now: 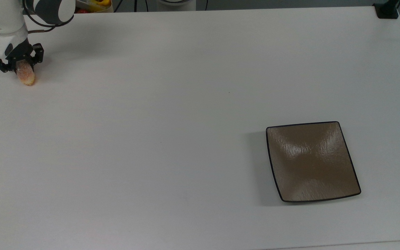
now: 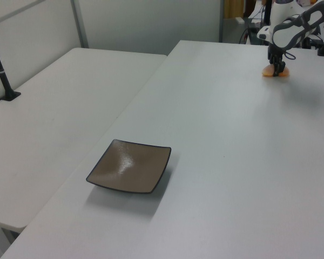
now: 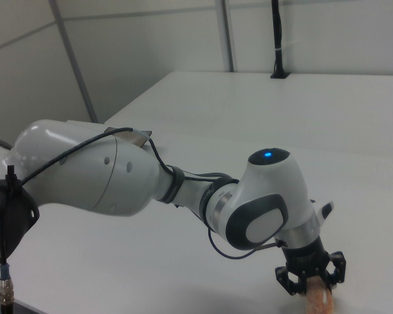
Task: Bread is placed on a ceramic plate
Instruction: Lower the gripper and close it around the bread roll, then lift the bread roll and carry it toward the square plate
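The bread (image 1: 26, 77), a small orange-pink speckled roll, lies on the white table at the top view's far left. My gripper (image 1: 22, 68) stands straight over it, lowered onto its upper end, fingers closed against its sides. The left view shows the bread (image 2: 276, 73) at the far right under the gripper (image 2: 278, 67). In the right view the bread (image 3: 319, 301) pokes out below the gripper (image 3: 312, 284). The ceramic plate (image 1: 311, 161), square, glossy brown with a black rim, lies bare at the top view's lower right, far from the bread; the plate (image 2: 129, 166) is near the left view's front.
A black clamp base (image 1: 387, 10) sits at the table's far right corner in the top view. A container with yellow items (image 1: 96, 4) stands beyond the far edge. A second white table (image 2: 59, 97) adjoins in the left view, with a black post (image 2: 2, 75).
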`<action>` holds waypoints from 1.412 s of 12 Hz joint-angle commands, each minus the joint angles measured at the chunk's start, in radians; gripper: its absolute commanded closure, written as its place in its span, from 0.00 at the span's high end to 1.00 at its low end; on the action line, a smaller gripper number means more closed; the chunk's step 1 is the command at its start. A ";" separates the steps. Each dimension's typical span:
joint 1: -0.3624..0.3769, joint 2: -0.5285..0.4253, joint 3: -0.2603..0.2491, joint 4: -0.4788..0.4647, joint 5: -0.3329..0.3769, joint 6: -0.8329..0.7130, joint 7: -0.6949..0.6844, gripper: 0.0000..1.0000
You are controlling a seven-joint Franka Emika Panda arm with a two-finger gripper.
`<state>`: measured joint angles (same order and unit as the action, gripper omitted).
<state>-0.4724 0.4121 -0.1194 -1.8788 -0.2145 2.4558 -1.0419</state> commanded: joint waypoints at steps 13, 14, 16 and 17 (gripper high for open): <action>0.319 -0.358 0.007 0.254 0.208 -0.795 0.377 0.30; 0.363 -0.369 0.006 0.282 0.234 -0.846 0.394 0.31; 0.463 -0.394 0.006 0.287 0.274 -0.871 0.544 0.32; 0.513 -0.389 0.006 0.287 0.297 -0.858 0.660 0.32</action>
<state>-0.0632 0.0347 -0.1014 -1.5999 0.0368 1.6126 -0.5762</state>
